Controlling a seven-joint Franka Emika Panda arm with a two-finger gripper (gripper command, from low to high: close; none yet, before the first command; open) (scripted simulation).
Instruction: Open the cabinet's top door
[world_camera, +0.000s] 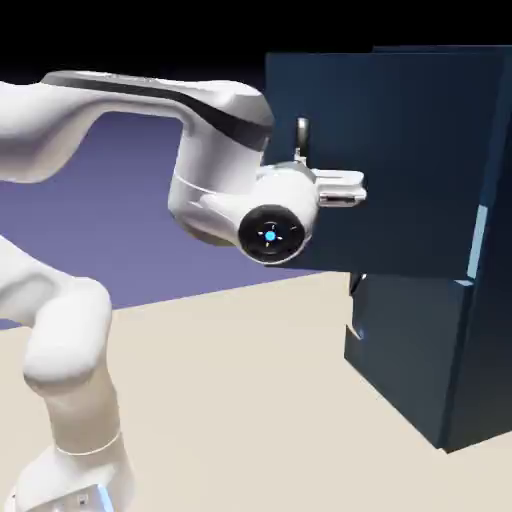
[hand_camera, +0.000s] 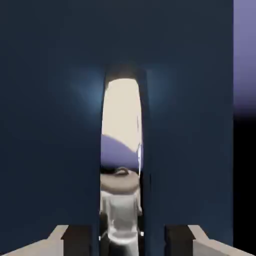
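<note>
- The top door (world_camera: 400, 150) stands swung outward from the cabinet (world_camera: 484, 350), above the lower panel (world_camera: 395, 345), overhanging its left edge in the exterior view.
- The door's silver handle (hand_camera: 120, 120) is upright, near the door's free edge.
- The gripper (hand_camera: 128, 241) is at the handle, its fingers parted rather than clenched, with the handle between them; narrow dark gaps show beside it, though contact lower down is perhaps hidden.
- In the exterior view, the hand covers the handle's lower part.
</note>
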